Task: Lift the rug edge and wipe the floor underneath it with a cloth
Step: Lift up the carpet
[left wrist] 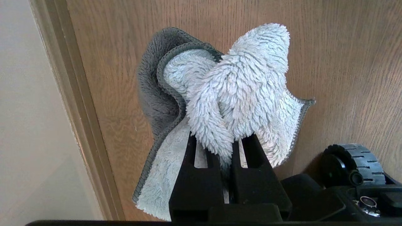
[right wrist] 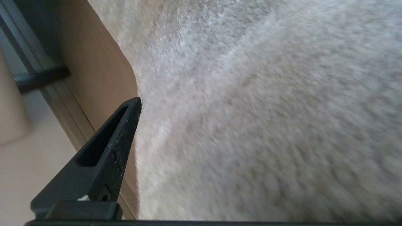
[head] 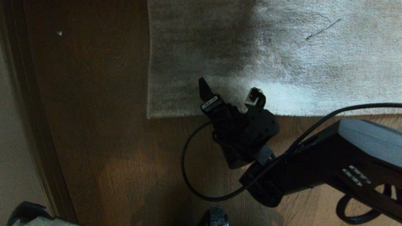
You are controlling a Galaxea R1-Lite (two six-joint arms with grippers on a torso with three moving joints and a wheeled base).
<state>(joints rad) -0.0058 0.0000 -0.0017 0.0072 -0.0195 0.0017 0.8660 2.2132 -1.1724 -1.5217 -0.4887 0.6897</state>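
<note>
1. The rug edge (head: 213, 115) is the straight near border of a large, pale grey, short-pile plush rug that lies flat on the floor (head: 103, 131). Its corner (head: 149, 116) is squared, with a slightly rounded tip in the right wrist view. The pile looks soft and brushed, darker in the shaded part and bright white where light falls near the border.
2. The right claw (head: 230, 91) hangs over the rug just inside that border, near the corner, with its two black fingers spread wide apart and the rug's edge between them. One finger (right wrist: 103, 157) is a tapered, hollowed black wedge whose tip lies at the rug's side border in the right wrist view.
3. The cloth (left wrist: 232, 91) is a small, fluffy terry rag, pale blue-white on one face and dark grey on the other, with a stitched grey hem. It is bunched into folds and hangs over the floor well away from the rug.
4. The left claw (left wrist: 224, 150) is clamped on the cloth, its black fingers pressed close together on a pinch of the pile.
5. The floor is brown wood-grain plank with a matte finish, in shadow on the left of the head view and lighter towards the right.
6. A black cable (head: 194, 175) loops from the right arm above the planks.
7. A pale beige wall with a brownish skirting strip (left wrist: 78, 103) borders the floor on the left, and a ribbed black wheel (left wrist: 358, 163) of the base stands beside the left claw.
</note>
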